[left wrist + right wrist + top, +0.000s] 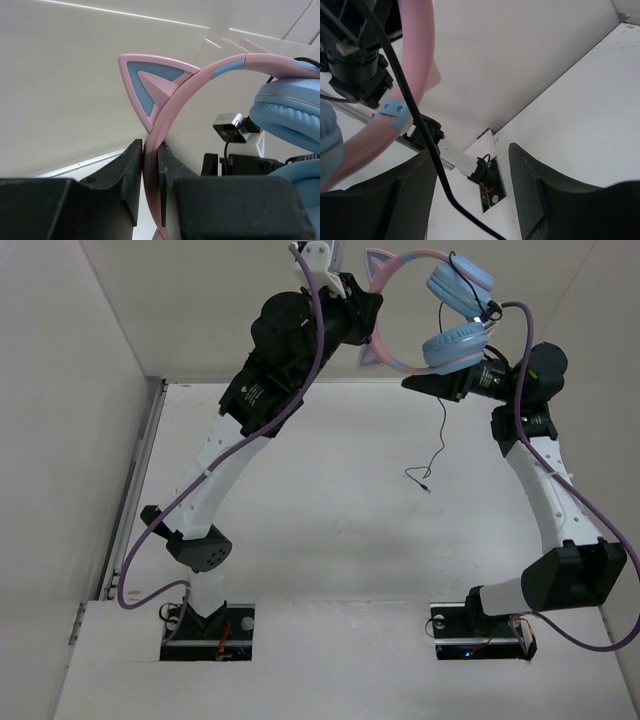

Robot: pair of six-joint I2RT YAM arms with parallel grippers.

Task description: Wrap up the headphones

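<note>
The headphones (pixel 455 345) hang high above the table near the back wall: pink headband (pixel 400 260) with cat ears, and two light blue ear cups. My left gripper (pixel 362 318) is shut on the headband just below a cat ear (pixel 150 82), with the band (pixel 152 165) pinched between both fingers. My right gripper (pixel 415 383) sits just under the lower ear cup with its jaws open. The thin black cable (pixel 415 110) runs between them, close to the left finger (pixel 395 200). The cable (pixel 441 440) dangles down to its plug (pixel 428 488) near the table.
White enclosure walls stand at the left, back and right. A metal rail (pixel 135 490) runs along the table's left edge. Thick purple arm cables (pixel 300 390) loop beside both arms. The arm bases (pixel 205 625) sit in cut-outs at the near edge.
</note>
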